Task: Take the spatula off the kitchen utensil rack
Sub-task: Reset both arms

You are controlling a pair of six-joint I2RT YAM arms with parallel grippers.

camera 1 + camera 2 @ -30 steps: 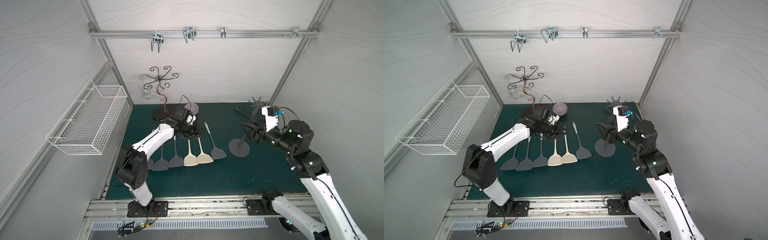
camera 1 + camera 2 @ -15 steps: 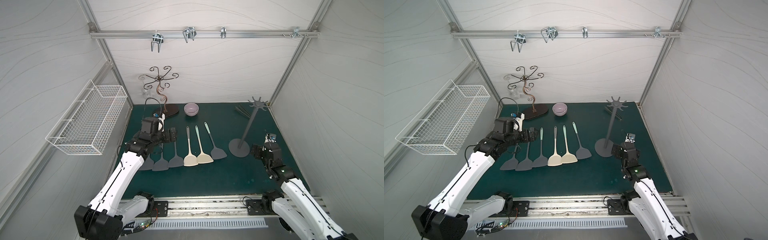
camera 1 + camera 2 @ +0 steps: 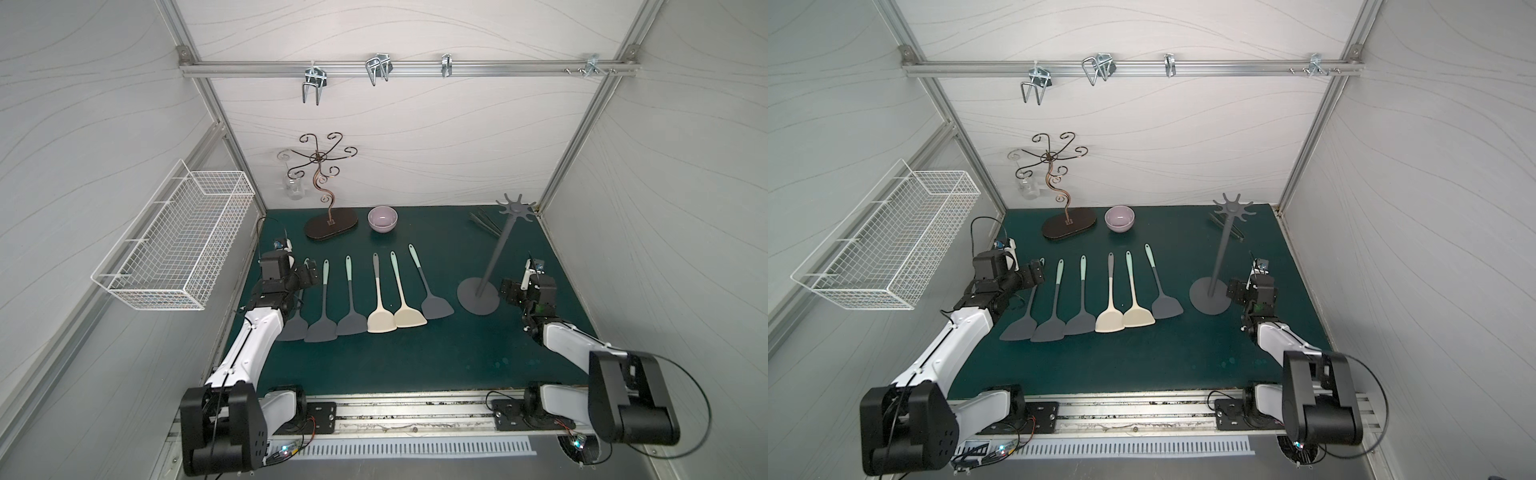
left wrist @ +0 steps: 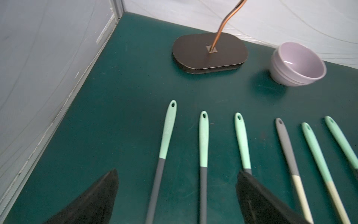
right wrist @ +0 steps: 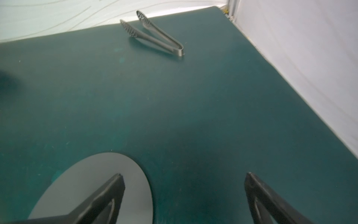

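Note:
The kitchen utensil rack stands at the right of the green mat in both top views, also. Nothing hangs from its star crown. Several spatulas lie in a row on the mat left of it, handles pointing to the back. My left gripper hovers open over the handles of the leftmost spatulas; in the left wrist view the left gripper holds nothing. My right gripper is open and empty just right of the rack's round base. The right wrist view shows the right gripper.
A brown scrolled-wire stand and a lilac bowl sit at the back. Metal tongs lie behind the rack. A white wire basket hangs on the left wall. Side walls stand close to both arms.
Both arms have pulled back toward the front and dropped low. The left gripper has left the far handle ends and opened wide. The right gripper has come away from the rack's pole.

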